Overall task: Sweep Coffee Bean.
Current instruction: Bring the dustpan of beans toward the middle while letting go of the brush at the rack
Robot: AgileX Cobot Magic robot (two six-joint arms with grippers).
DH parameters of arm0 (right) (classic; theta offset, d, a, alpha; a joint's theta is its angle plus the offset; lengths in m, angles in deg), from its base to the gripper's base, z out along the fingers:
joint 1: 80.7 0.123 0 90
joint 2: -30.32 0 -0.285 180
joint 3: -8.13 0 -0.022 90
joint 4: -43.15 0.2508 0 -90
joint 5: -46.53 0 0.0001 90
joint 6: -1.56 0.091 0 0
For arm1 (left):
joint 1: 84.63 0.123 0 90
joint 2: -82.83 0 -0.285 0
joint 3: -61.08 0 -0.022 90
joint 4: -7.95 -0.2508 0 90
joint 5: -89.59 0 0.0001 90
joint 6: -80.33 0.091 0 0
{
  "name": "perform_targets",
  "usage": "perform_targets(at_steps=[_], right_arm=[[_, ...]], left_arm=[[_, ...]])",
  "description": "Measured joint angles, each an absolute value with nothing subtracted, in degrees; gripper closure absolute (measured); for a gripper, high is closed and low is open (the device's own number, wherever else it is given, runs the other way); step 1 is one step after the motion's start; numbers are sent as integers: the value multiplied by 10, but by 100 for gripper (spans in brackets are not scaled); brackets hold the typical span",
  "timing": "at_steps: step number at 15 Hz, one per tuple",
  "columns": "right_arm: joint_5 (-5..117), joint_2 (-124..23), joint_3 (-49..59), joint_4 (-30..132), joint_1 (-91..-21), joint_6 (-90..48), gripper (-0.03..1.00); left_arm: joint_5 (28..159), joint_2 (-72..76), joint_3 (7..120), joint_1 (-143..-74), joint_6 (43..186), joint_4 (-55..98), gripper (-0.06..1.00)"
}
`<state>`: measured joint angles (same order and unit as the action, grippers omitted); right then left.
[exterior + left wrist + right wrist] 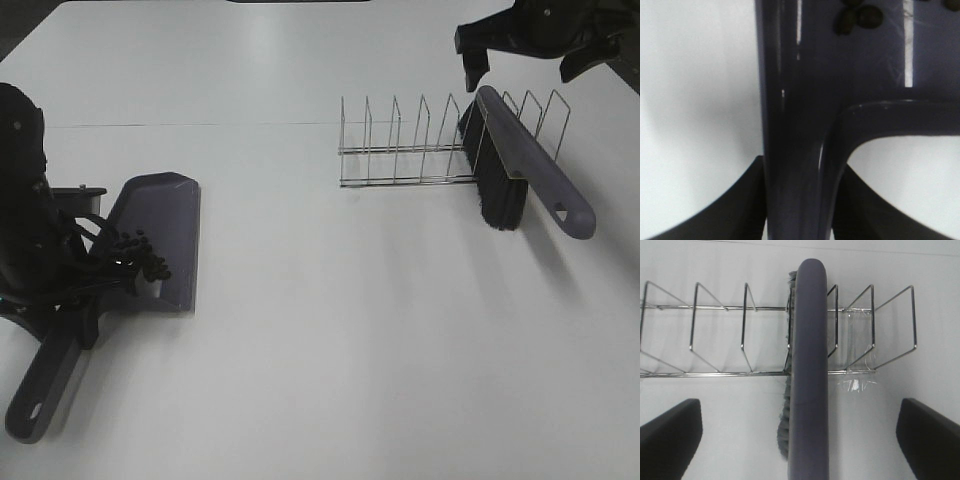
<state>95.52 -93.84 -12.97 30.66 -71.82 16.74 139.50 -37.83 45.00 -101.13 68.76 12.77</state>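
Coffee bean [143,258] cluster is inside the dustpan [168,222], piled at the back of the tray near where the handle starts. None visible loose on the worktop [350,350]. Left wrist view catches a few beans [860,17] on the pan surface just past the handle root.

Dustpan sits flat on the left side of the worktop, open lip facing right toward the rack, handle running to the near-left corner, with its hang hole at the end.

Left pincer [800,205]: pressed together on the dustpan handle, one dark finger [735,205] on each side of it, contact on both. In the high view the arm covers most of that grip.

Right pincer [522,62]: spread wide, holding nothing. It hangs over the far end of the brush [535,180]. In the right wrist view the fingers [670,440] stand well clear of the brush handle on both sides, no contact.

Brush is parked in the wire rack [400,150], dropped into a slot toward the rack's right end, tilted. Black bristles [500,200] and the handle stick out the near side. The end with the hang hole is up well above the worktop, not touching it.

Rack and dustpan are well apart, bare worktop between them.
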Motion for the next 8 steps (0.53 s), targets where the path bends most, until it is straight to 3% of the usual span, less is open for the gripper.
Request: perform_targets(at_steps=[3,8], right_arm=[[975,-848,-103,351,-718,115,2],[953,-698,59,355,-718,100,2]], left_arm=[[1395,-403,487,-986,688,131,62],[1411,-468,568,-972,747,130,62]])
